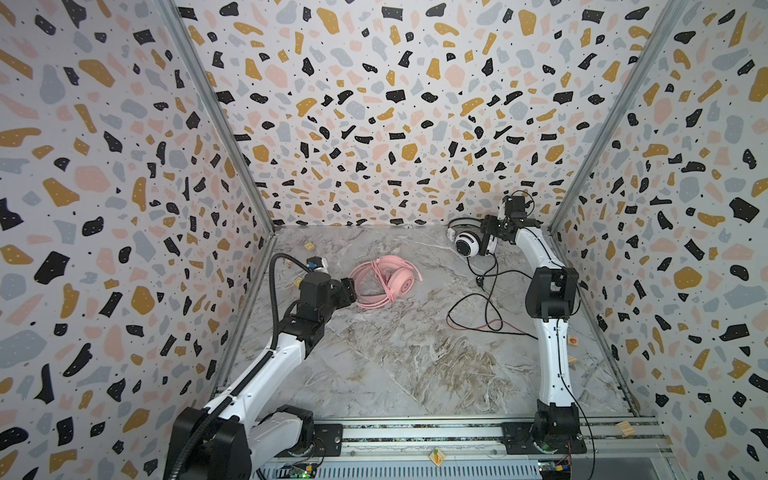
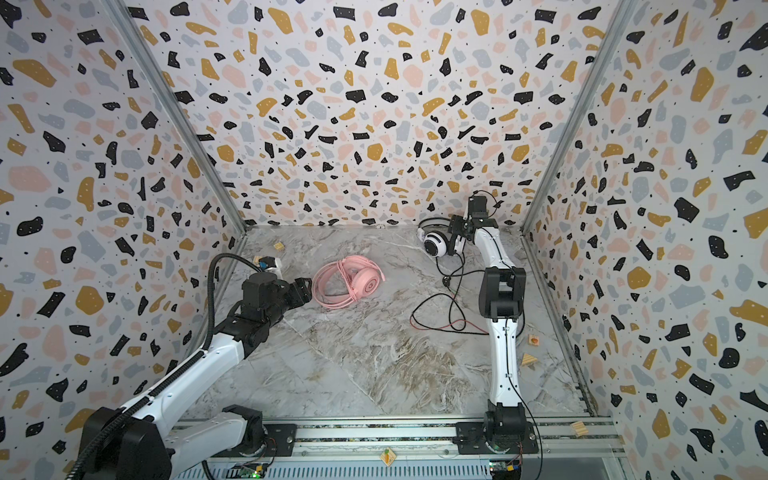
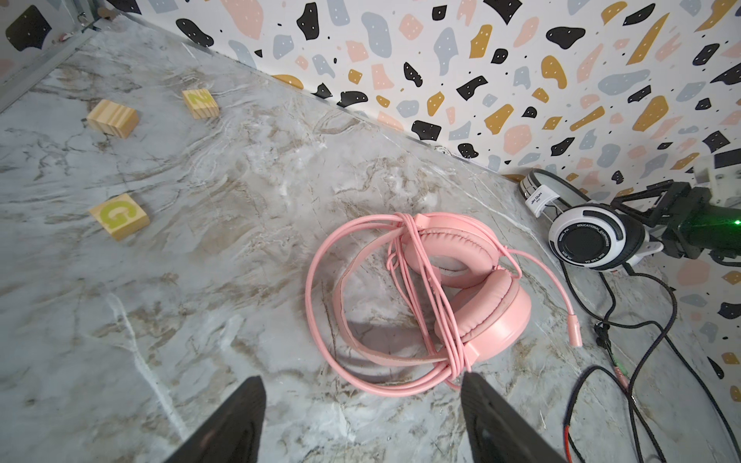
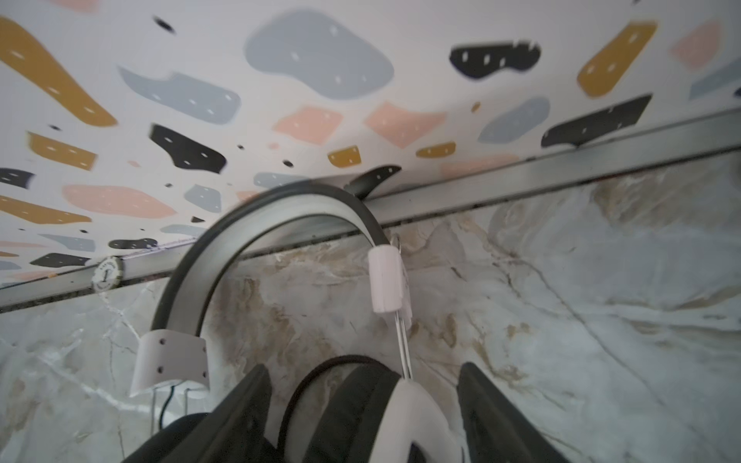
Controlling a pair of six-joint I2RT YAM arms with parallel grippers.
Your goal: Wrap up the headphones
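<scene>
Pink headset (image 3: 481, 312) looks done, your left gripper (image 3: 361, 379) spread wide and empty; right gripper (image 4: 365, 365) straddles the white-and-black headset (image 4: 276, 218) at 1 o'clock, unclamped, so grab its ear cup next.

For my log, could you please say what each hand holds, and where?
Left hand holds nothing; open right hand straddles an ear cup of the white-and-black headset.

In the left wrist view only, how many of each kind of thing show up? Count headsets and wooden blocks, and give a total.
Headsets: 2, the pink headset and the white-and-black headset.
Wooden blocks: 3, the plain block, the lettered block beside it, and the G block.
Total: 5.
</scene>
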